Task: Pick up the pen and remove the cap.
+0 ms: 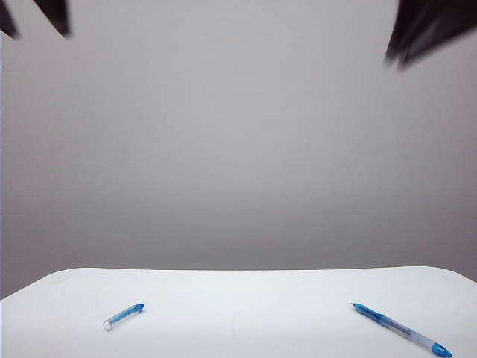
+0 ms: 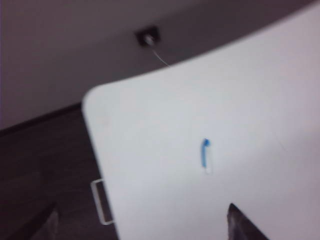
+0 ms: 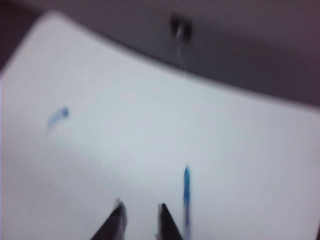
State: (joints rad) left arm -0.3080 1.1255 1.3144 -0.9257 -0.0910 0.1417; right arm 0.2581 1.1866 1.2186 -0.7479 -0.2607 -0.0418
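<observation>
The pen lies flat on the white table near the front right, its clear barrel slanting toward the corner. The cap, a short clear tube with a blue tip, lies apart from it at the front left. Both grippers hang high above the table, blurred. My left gripper is at the upper left; in the left wrist view it stands wide open with the cap far below. My right gripper is at the upper right; its tips stand narrowly apart, holding nothing, with the pen beside them and the cap farther off.
The table's rounded far corners and edges show in both wrist views, with dark floor beyond. A wall socket with a cable sits behind the table. A metal bracket sticks out from the table's side.
</observation>
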